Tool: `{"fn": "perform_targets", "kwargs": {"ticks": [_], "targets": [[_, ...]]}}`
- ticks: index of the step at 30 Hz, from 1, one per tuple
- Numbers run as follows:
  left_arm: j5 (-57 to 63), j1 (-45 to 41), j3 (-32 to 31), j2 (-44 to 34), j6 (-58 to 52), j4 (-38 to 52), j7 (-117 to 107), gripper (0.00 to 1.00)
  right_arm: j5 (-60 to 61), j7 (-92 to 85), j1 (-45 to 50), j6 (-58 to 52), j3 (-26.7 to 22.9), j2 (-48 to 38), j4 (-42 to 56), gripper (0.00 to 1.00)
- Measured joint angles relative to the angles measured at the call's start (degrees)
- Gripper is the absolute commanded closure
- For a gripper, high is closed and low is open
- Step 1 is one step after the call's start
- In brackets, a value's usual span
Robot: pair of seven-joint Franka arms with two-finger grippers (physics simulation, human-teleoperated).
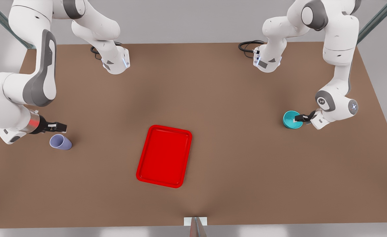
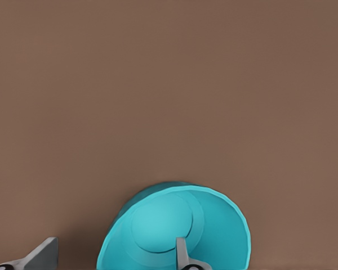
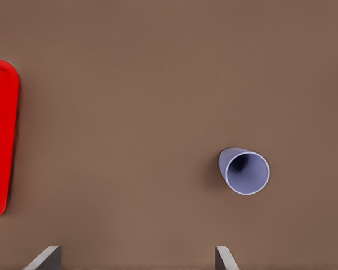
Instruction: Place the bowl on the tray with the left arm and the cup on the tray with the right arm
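Both arms are at their things, and nothing is on the tray yet.

Front view: your left gripper [image 1: 299,118] reaches over the bowl [image 1: 291,119] at the right; the right gripper [image 1: 59,126] hangs just above the cup [image 1: 61,142], with the tray [image 1: 164,156] between them.
Left wrist view: fingers [image 2: 183,254] spread, one inside the bowl [image 2: 174,228], one outside its wall.
Right wrist view: fingers [image 3: 224,259] wide apart, and the cup [image 3: 245,170] stands ahead of them.

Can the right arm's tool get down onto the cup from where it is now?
Probably yes. The right tool hovers open just beside the cup, which stands upright on bare table with nothing around it. The tray lies well off to the side, and the left tool is busy at the bowl.
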Motion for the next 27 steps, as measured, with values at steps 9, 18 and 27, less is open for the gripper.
{"fn": "perform_targets", "kwargs": {"ticks": [9, 18, 27], "targets": [[-1.4, 0.0, 0.0, 1.2, 0.3, 0.0, -0.3, 0.70, 0.0, 0.0, 0.1, 0.0, 0.0, 0.0, 0.0, 0.00], [-1.6, -1.1, -1.2, 1.2, 0.3, 5.0, -1.0, 0.79, 0.0, 0.0, 0.0, 0.0, 0.0, 0.0, 0.0, 0.00], [2.2, -18.2, -1.5, 3.0, -10.9, 27.1, -38.5, 0.79, 0.0, -0.1, -0.1, 0.0, 0.0, 0.0, 0.1, 0.00]]}}
